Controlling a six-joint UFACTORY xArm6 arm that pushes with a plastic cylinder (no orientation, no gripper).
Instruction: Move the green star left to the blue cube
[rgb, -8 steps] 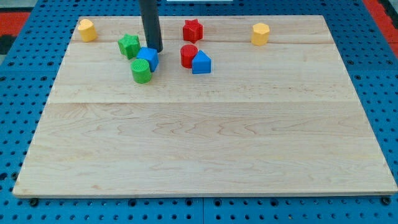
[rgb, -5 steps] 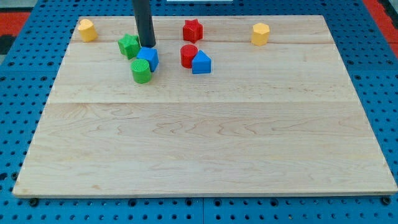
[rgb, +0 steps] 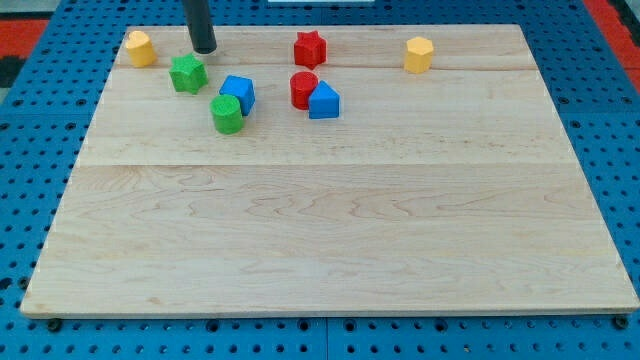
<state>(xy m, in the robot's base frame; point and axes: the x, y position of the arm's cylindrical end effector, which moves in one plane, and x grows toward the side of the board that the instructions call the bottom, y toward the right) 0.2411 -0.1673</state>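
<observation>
Upper left of the frame. My tip (rgb: 203, 50) sits just above the small green star-shaped block (rgb: 188, 74), slightly to its right; whether rod and star touch, I cannot tell. I carry no jaws, only the straight dark rod, so there is nothing to spread or pinch.

The green star lies on the pale wooden table (rgb: 330, 220), to the left of the small blue cube (rgb: 239, 94) and a little higher in the frame, with a narrow gap of bare wood between them. A green cylinder block (rgb: 227, 114) touches the blue cube at its lower left.

Key relation: the star lies below and slightly left of my tip, and the cube lies to the star's lower right. Judgement: the star already sits on the cube's left side, near but apart. To close the gap I would need my tip on the star's upper left, pushing toward the lower right. From where it stands now, a push would send the star down the frame and slightly left, not toward the cube.

Risk: nudging the green cylinder or shifting the cube.
</observation>
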